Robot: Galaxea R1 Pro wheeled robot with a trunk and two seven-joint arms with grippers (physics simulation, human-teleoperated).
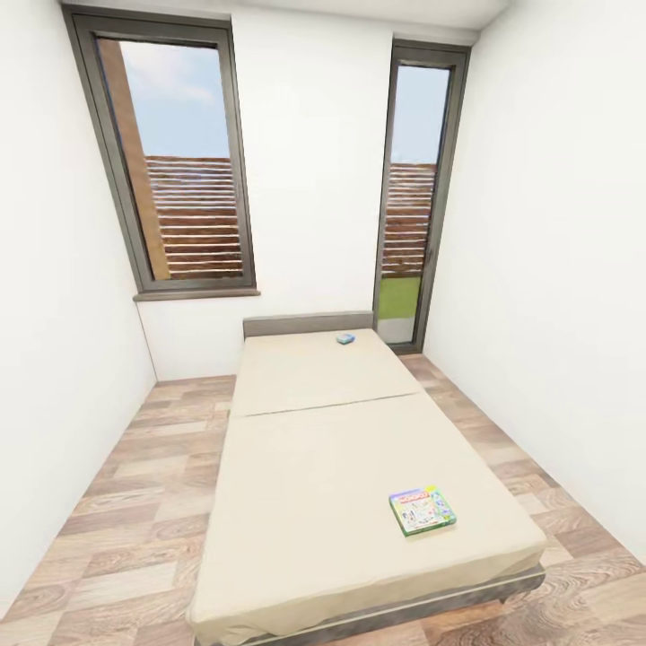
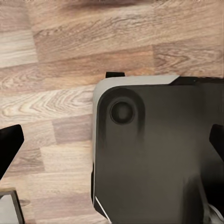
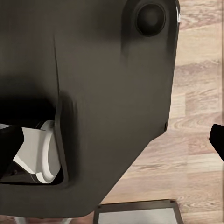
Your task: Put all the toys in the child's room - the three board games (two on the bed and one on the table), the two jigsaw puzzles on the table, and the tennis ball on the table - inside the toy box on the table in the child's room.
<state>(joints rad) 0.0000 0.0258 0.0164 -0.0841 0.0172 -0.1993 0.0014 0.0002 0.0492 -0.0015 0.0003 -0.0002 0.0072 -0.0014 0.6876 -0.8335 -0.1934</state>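
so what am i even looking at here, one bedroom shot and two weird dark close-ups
These are simulator renders from a wheeled robot with two arms. The bedroom picture comes from its head camera: a beige bed with two board games on it, a green-edged one near the foot and a small blue one by the headboard. The close-ups come from cameras on each wrist, looking down at the robot's own dark base and the wood floor. The black tips at the edges are the left fingers and the right fingers, spread apart and holding nothing.
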